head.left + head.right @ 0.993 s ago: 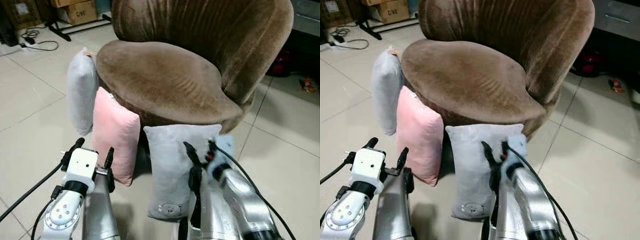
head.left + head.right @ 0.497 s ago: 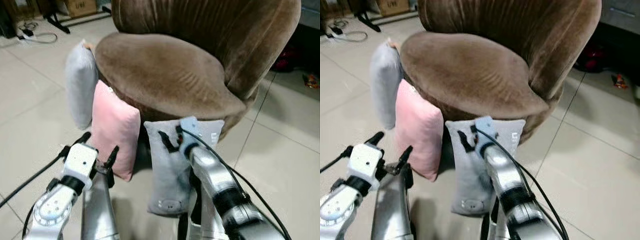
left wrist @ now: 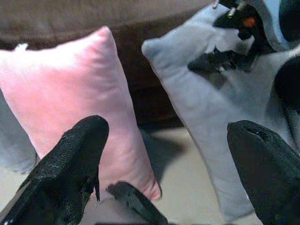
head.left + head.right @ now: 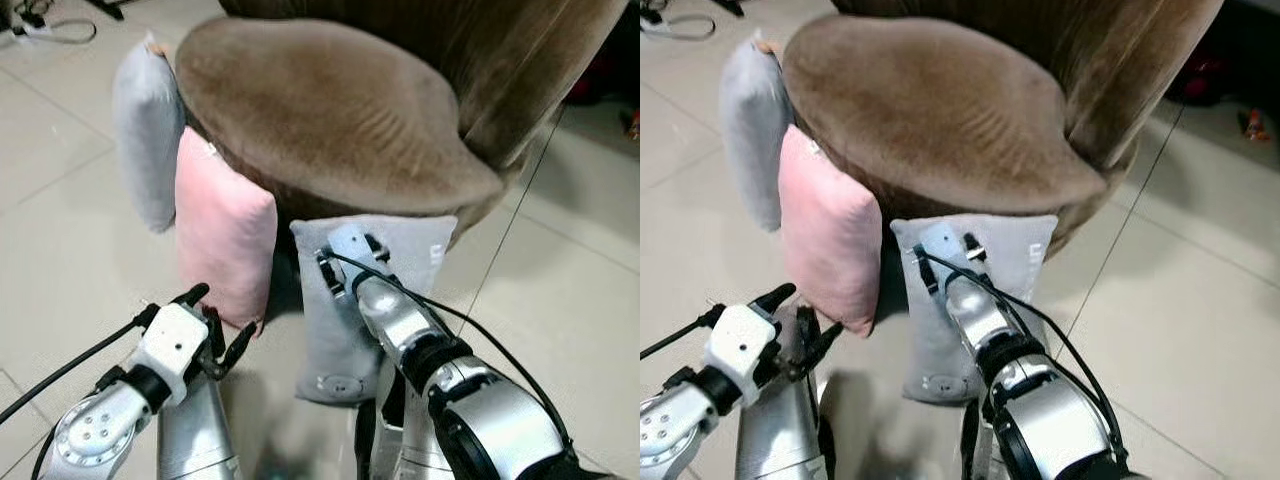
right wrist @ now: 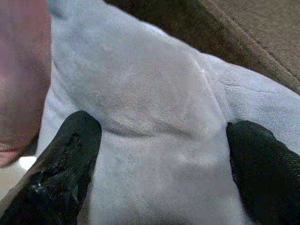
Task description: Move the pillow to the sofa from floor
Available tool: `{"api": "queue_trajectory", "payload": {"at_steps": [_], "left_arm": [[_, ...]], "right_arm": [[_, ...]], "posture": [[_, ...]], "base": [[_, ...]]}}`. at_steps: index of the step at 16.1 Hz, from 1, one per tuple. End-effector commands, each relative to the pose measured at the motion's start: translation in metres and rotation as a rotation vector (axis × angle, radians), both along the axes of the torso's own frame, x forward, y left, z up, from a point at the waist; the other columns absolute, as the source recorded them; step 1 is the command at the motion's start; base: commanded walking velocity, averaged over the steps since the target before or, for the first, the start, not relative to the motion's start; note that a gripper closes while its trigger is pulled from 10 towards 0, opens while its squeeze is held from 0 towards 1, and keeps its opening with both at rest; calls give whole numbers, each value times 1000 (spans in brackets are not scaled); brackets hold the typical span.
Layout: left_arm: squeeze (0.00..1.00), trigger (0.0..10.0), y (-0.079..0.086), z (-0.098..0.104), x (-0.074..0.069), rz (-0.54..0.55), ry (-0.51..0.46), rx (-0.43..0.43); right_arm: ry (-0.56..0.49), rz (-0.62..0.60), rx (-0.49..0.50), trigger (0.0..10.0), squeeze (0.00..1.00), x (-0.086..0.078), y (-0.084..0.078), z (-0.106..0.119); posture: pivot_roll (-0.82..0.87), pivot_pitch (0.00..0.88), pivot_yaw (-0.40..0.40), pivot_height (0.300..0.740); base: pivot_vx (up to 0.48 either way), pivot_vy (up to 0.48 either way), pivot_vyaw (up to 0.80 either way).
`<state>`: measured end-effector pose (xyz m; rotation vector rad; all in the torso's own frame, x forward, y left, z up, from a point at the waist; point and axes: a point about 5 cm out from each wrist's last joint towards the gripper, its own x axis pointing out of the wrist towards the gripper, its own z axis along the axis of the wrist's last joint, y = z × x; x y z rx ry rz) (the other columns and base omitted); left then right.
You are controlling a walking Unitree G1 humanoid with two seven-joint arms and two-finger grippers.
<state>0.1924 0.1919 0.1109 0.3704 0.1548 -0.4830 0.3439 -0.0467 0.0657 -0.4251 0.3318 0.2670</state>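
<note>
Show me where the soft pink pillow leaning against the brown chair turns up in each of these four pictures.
Left eye view: soft pink pillow, left of centre, below the seat's edge.
Right eye view: further left, same pose.
Left wrist view: upper left, above one black finger.
Right wrist view: a blurred pink strip at one edge.
Shared landmark: the pale grey pillow standing beside it, which the right gripper reaches.

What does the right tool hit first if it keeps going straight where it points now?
Most likely the grey pillow leaning on the brown chair. The right tool is open, fingers either side of the pillow's face, very close; whether they touch is unclear.
</note>
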Motion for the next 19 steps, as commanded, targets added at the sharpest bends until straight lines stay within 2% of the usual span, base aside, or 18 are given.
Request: {"api": "queue_trajectory", "payload": {"at_steps": [1, 5, 10, 19], "left_arm": [[0, 10000, -3, 0, -4, -28, 20, -4], [0, 10000, -11, -1, -9, -105, 63, -28], [0, 10000, -13, -2, -4, -121, 61, -22], [0, 10000, -12, -2, -2, -119, 63, -16]], "right_arm": [[35, -41, -73, 392, 0, -3, -13, -11], [47, -4, -7, 0, 0, -6, -5, -14], [47, 0, -17, 0, 0, -7, -11, -16], [62, 44, -30, 0, 0, -8, -10, -18]], "posture": [[162, 244, -78, 380], [150, 231, -74, 380], [142, 216, -76, 380], [155, 204, -90, 380]], "base": [[0, 0, 0], [0, 0, 0], [0, 0, 0], [0, 0, 0]]}}
